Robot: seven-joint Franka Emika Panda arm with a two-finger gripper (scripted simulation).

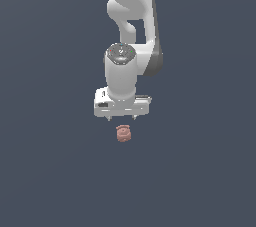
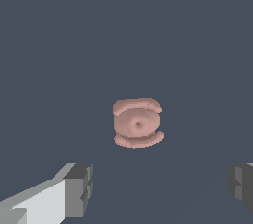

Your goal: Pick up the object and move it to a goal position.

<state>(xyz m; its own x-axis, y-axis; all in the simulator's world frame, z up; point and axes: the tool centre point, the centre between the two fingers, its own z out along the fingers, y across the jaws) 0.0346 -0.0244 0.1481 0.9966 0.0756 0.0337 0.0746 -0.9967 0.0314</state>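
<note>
- Exterior view: the white hand [image 1: 122, 118] hangs above the object [image 1: 123, 133], a small reddish-pink lump resting on the plain dark tabletop [image 1: 50, 171]. The two short fingertips [image 1: 109, 118] point down and stand apart, with nothing between them. The object sits just below them, apparently a little toward the viewer; depth is hard to judge here.
- Exterior view: no goal marker shows, so I cannot tell where the carry must end.
- Wrist view: the object [image 2: 137, 122] lies alone on the tabletop, ring-like top facing the camera, ridged lobes on two opposite sides. The two grey pads [image 2: 79, 189] sit wide apart at the picture's edge, and the object is not yet between them.
- Judgement: the step in hand is the approach. To do it well, bring the hand over the object until it sits midway between the pads, then go straight down, low enough that the pads meet its squat sides. Close across the narrower, flatter flanks if possible; the rounded ridges may let it slip.
</note>
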